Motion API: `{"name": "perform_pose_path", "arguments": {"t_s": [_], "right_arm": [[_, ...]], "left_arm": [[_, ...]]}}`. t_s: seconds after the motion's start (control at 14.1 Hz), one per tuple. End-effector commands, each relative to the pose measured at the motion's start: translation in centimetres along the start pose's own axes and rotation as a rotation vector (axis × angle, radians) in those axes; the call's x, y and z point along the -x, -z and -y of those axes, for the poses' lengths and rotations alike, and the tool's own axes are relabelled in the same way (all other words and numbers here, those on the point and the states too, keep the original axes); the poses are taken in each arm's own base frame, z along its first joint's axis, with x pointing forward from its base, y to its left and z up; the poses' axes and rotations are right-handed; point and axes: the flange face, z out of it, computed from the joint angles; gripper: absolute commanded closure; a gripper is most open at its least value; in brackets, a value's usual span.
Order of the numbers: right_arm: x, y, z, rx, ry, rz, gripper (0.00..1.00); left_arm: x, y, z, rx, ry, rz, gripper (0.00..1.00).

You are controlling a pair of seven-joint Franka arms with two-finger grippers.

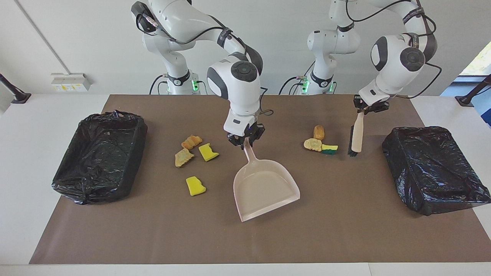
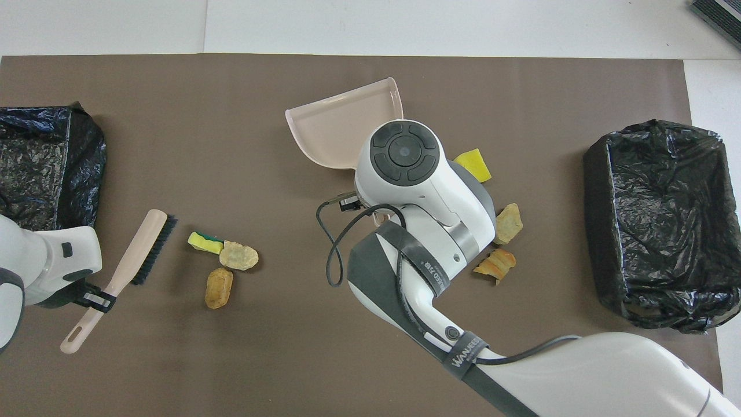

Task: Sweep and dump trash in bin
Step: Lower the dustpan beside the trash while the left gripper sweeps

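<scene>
Holding the dustpan [image 1: 265,185] by its handle, the right gripper [image 1: 245,141] tilts it over mid-table; the left gripper [image 1: 366,108], clamped on the brush [image 1: 356,137], hangs beside three scraps [image 1: 320,142]. A hasty sweep might scatter these past the angled pan. Four more scraps [image 1: 195,157] lie near one bin [image 1: 100,155]; another bin [image 1: 432,167] crowds the brush.
</scene>
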Motion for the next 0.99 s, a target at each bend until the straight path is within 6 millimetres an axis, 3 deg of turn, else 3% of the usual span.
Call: {"name": "perform_pose_path", "arguments": {"t_s": [0.0,0.14,0.28,0.57,0.92], "right_arm": [[4.4,-0.7,0.2,0.041,0.197,0.057,1.0],[7.1,-2.4,1.1,0.028,0.439,0.074,1.0],[8.7,-3.3,1.0,-0.039,0.523,0.052,1.0],[10.8,-4.1,1.7,-0.031,0.691,0.066,1.0],[11.5,-5.6,2.5,-0.016,0.819,0.016,1.0]], "left_arm": [[0.4,-1.2,-0.3,-0.016,0.167,-0.038,1.0],[0.1,-3.8,-1.7,-0.017,0.31,-0.032,1.0],[0.6,-4.8,-3.0,-0.019,0.33,-0.011,1.0],[0.0,-5.4,-8.2,-0.038,0.453,-0.009,1.0],[-1.7,-5.9,-13.1,0.068,0.565,-0.032,1.0]]}}
